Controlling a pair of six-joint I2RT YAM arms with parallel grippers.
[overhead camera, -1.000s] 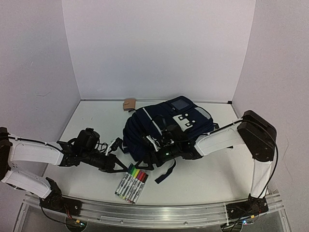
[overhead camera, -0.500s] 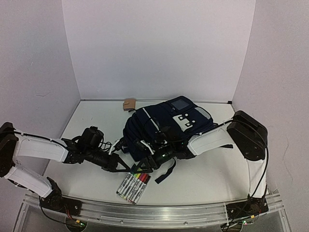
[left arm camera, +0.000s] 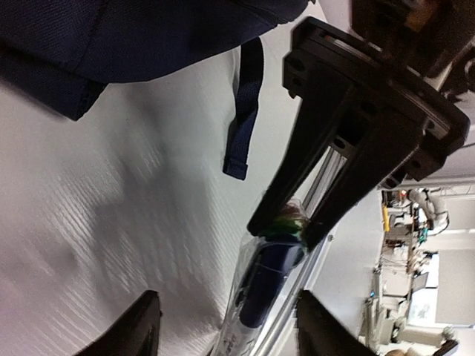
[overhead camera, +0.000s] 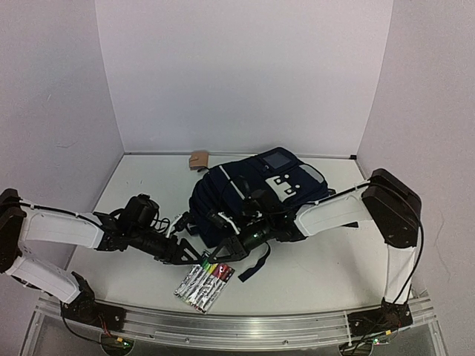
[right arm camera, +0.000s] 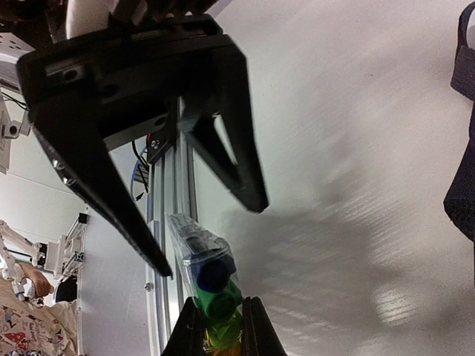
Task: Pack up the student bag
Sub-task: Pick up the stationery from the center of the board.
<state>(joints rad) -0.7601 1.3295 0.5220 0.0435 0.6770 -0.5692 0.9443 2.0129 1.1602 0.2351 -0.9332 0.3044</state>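
Note:
The student bag [overhead camera: 256, 194], navy with white piping, lies at the table's middle, and its fabric [left arm camera: 111, 44] fills the top of the left wrist view. A clear pack of coloured markers [overhead camera: 202, 288] lies in front of it. My right gripper [overhead camera: 223, 254] is shut on the pack's cap end, and its fingers [right arm camera: 189, 334] pinch the green and yellow caps [right arm camera: 215, 285]. My left gripper [overhead camera: 191, 256] is open, its jaws standing wide either side of the marker pack [left arm camera: 260, 297] without touching it.
A dark bag strap [left arm camera: 245, 111] trails on the table beside the grippers. A small tan object [overhead camera: 198, 159] lies by the back wall. An aluminium rail [overhead camera: 223, 326] runs along the near edge just past the markers.
My left gripper has opened and let go of the marker pack. My right gripper has reached in and shut on its cap end. The pack has shifted slightly left.

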